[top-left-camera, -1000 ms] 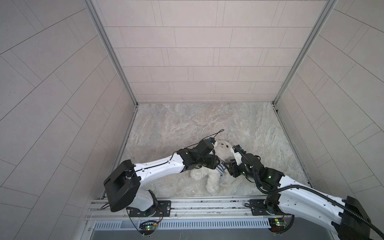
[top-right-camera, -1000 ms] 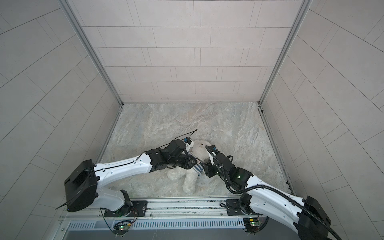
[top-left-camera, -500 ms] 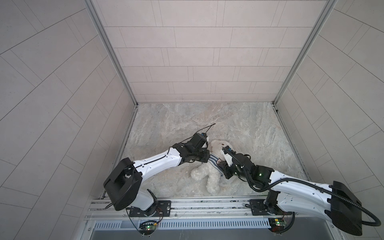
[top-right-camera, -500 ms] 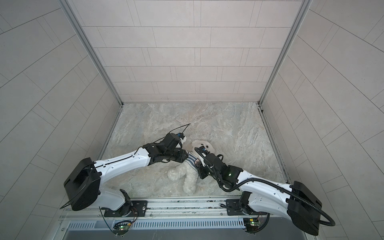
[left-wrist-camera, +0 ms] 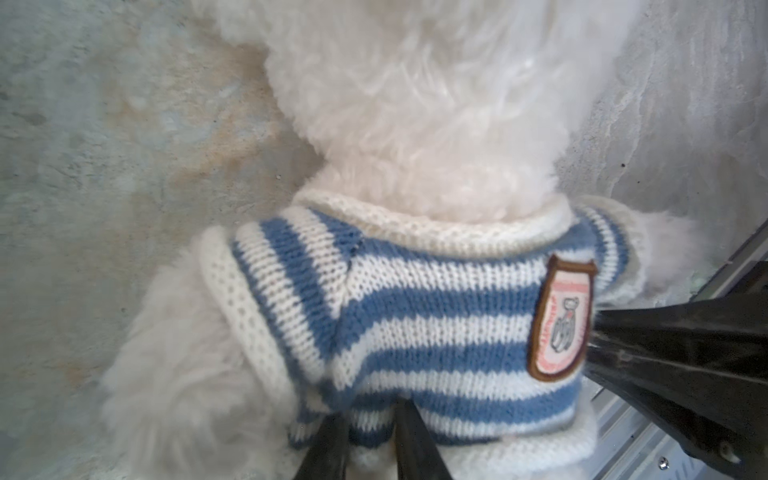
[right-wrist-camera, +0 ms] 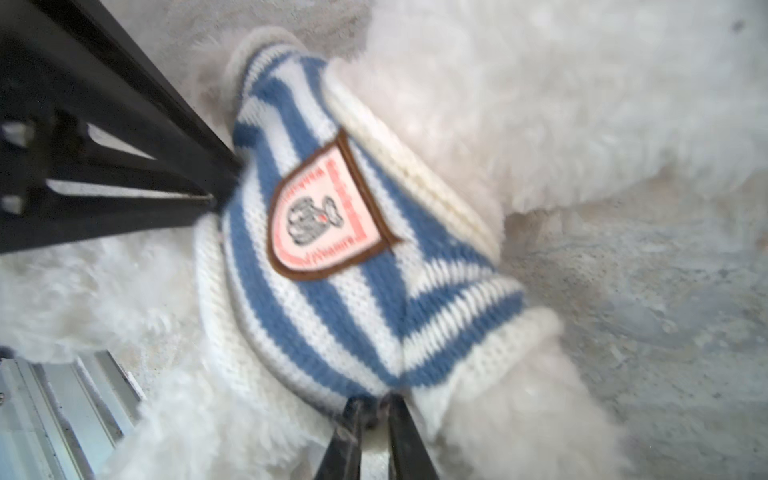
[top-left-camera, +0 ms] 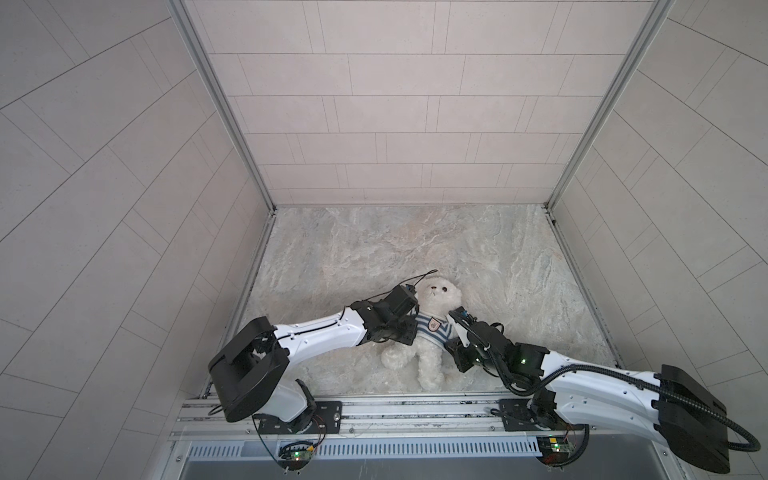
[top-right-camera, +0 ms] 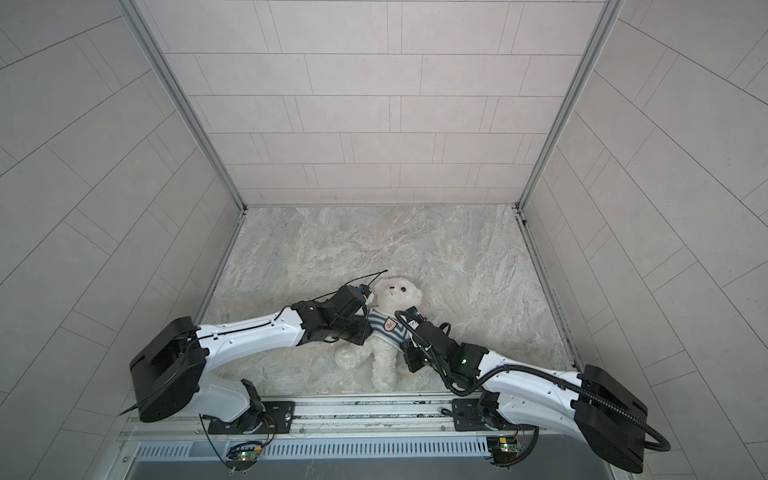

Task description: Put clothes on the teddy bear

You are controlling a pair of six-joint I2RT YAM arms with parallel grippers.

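Observation:
The white fluffy teddy bear (top-left-camera: 439, 291) (top-right-camera: 395, 291) lies on its back on the marble floor, head towards the back wall. A blue-and-white striped shirt (top-left-camera: 428, 334) (top-right-camera: 381, 332) with a badge covers its chest, and both arms stick out of the sleeves. My left gripper (left-wrist-camera: 370, 415) (top-left-camera: 412, 332) is shut on a fold of the shirt (left-wrist-camera: 415, 316) at its lower edge, on the left side in both top views. Opposite it, my right gripper (right-wrist-camera: 374, 401) (top-left-camera: 449, 344) is shut on the shirt's (right-wrist-camera: 332, 316) hem at the other side. The bear's legs lie bare below the shirt.
A metal rail (top-left-camera: 415, 409) carrying both arm bases runs along the front edge, just below the bear's feet. Tiled walls close the floor (top-left-camera: 415, 249) on three sides. Bare marble stretches behind and to the right of the bear.
Both grippers have closed further and now pinch the shirt's lower edge. The arms have shifted apart, so the striped chest and badge show between them.

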